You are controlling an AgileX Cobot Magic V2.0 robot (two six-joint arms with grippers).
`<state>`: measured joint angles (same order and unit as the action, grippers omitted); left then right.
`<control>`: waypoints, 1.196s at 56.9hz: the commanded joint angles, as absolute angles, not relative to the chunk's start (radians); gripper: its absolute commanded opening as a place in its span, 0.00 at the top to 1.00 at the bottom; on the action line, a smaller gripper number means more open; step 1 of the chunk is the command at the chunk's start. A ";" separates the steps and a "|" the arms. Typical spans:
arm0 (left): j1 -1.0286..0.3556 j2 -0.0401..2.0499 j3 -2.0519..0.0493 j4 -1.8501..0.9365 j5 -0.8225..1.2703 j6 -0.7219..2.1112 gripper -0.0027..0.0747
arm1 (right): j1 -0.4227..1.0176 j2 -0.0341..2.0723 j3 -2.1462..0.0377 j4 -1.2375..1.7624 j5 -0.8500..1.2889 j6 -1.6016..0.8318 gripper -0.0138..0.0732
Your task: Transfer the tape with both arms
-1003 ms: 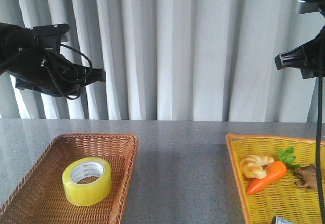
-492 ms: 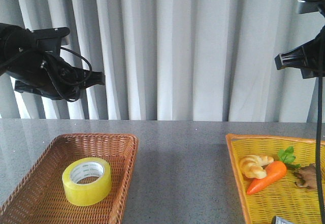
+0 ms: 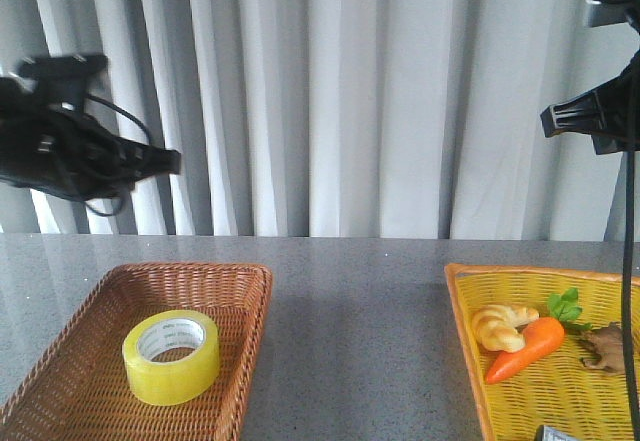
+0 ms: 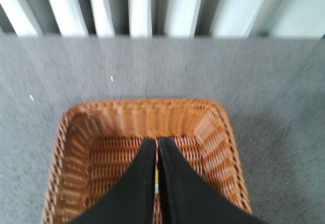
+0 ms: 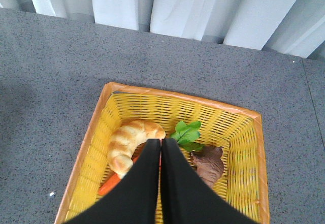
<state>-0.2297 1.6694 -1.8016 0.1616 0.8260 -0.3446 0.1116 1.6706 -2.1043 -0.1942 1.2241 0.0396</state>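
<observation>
Front view shows me the tape (image 3: 171, 356) lying flat in the brown basket (image 3: 245, 279) at the left of the counter (image 3: 360, 311), released; nothing grips it and nothing is near it. My left arm (image 3: 60, 141) hangs high above that basket, blurred, well apart from the roll. My right arm (image 3: 600, 111) sits high at the right, above the yellow basket (image 3: 462, 306), which holds a bread roll (image 3: 502, 326), a carrot (image 3: 527, 349) and a small brown animal figure (image 3: 605, 349).

On the left wrist camera, the left tool (image 4: 157, 148) has its fingers pressed together, only a thin slit between them, pointing down at the brown basket (image 4: 223, 132); a sliver of yellow shows in that slit, probably the tape. On the right wrist camera, the right tool (image 5: 161, 148) is likewise pressed together and carries nothing, over the yellow basket (image 5: 96, 127).

I judge the transfer is finished. Pick, handover and placing are all done. What remains, as I read it: draw the left arm back, leaving the roll in the brown basket.
</observation>
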 commanded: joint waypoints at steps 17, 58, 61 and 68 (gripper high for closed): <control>-0.110 0.889 -0.857 0.262 0.018 -0.345 0.97 | 0.106 1.630 -2.132 -0.209 1.170 0.038 0.85; -0.089 0.009 0.018 0.106 0.146 -0.294 0.97 | 0.106 1.632 -2.132 -0.209 1.177 0.038 0.85; -0.089 0.002 0.018 0.106 0.138 -0.294 0.97 | 0.106 1.632 -2.132 -0.209 1.177 0.038 0.85; -0.089 -0.029 0.018 0.106 0.108 -0.294 0.97 | 0.106 1.632 -2.132 -0.209 1.177 0.038 0.85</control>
<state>-0.0929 -0.0095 0.0242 0.1162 0.2042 -0.2946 0.1116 1.6706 -2.1043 -0.1912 1.2304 0.0396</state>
